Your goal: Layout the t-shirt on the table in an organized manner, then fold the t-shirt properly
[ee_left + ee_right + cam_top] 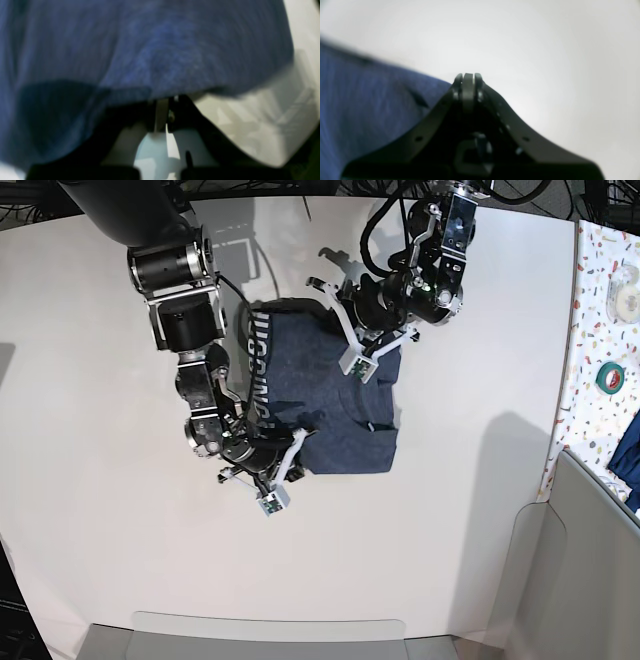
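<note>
Navy shirt (325,405) lies partly folded mid-table (100,530), lettering along its edge nearest the right arm. Left gripper (162,112): jaws together, apparently pinching a cloth edge with fabric draped over it. Right gripper (468,82): jaws together, apparently pinching the shirt's edge. Risk, as judged: a one-sided pull could drag the loose layers askew, though the right gripper seems to hold the opposite side.

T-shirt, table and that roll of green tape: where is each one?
t-shirt (340,415): base view, its blue middle.
table (90,480): base view, bare white top.
roll of green tape (611,376): base view, its ring.
</note>
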`<state>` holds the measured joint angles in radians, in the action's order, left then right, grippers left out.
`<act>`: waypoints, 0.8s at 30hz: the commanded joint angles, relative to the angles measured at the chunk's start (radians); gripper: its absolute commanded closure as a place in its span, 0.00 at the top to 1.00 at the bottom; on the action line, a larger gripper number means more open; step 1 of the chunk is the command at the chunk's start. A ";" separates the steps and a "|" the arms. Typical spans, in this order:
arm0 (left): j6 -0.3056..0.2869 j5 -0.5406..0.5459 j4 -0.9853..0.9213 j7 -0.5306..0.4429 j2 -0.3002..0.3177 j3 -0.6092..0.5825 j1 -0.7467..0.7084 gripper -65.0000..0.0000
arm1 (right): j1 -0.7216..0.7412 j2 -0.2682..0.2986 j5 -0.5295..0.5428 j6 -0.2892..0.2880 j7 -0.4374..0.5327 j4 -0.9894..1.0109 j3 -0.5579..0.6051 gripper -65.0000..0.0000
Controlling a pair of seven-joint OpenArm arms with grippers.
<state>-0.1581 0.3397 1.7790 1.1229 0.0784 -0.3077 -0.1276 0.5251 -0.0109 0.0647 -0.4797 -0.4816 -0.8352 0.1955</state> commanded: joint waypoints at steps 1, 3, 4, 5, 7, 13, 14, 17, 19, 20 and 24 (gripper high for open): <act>0.012 -0.047 0.005 0.021 0.013 0.018 0.004 0.00 | 0.000 0.015 -0.003 -0.006 -0.024 -0.040 0.000 0.01; 0.012 -0.047 0.005 0.021 0.024 0.034 0.004 0.00 | -0.043 0.047 -0.003 -0.006 -0.049 -0.100 -0.003 0.01; 0.012 -0.049 0.005 0.021 0.031 0.041 0.004 0.00 | -0.069 0.068 -0.003 -0.006 -0.065 -0.141 -0.004 0.01; 0.012 -0.049 0.005 0.021 0.036 0.046 0.004 0.00 | -0.092 0.087 -0.003 -0.006 -0.081 -0.177 -0.006 0.01; 0.012 -0.049 0.005 0.019 0.050 0.048 0.013 0.00 | -0.150 0.122 -0.003 -0.006 -0.113 -0.266 -0.006 0.01; 0.012 -0.049 -0.031 0.018 0.059 0.048 0.085 0.00 | -0.346 0.185 -0.003 -0.006 -0.200 -0.556 -0.006 0.01; 0.012 -0.049 -0.044 0.018 0.056 0.048 0.099 0.00 | -0.380 0.196 -0.003 -0.006 -0.211 -0.606 -0.006 0.01; 0.012 -0.046 -0.081 0.016 0.053 0.048 0.133 0.00 | -0.458 0.210 -0.003 -0.006 -0.239 -0.734 -0.006 0.01; 0.012 -0.046 -0.100 0.016 0.051 0.048 0.153 0.00 | -0.501 0.211 -0.007 -0.004 -0.256 -0.809 -0.008 0.01; 0.012 -0.046 -0.103 0.016 0.051 0.048 0.156 0.00 | -0.517 0.222 -0.007 -0.003 -0.260 -0.838 -0.012 0.01; 0.012 -0.047 -0.095 0.016 0.054 0.049 0.164 0.00 | -0.549 0.245 -0.007 0.002 -0.260 -0.892 -0.113 0.01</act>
<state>-0.1501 0.2989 1.6749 1.1221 0.1284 -0.2615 0.0257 -0.0383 0.2207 0.0616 -0.4847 -0.7570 -1.7100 0.0952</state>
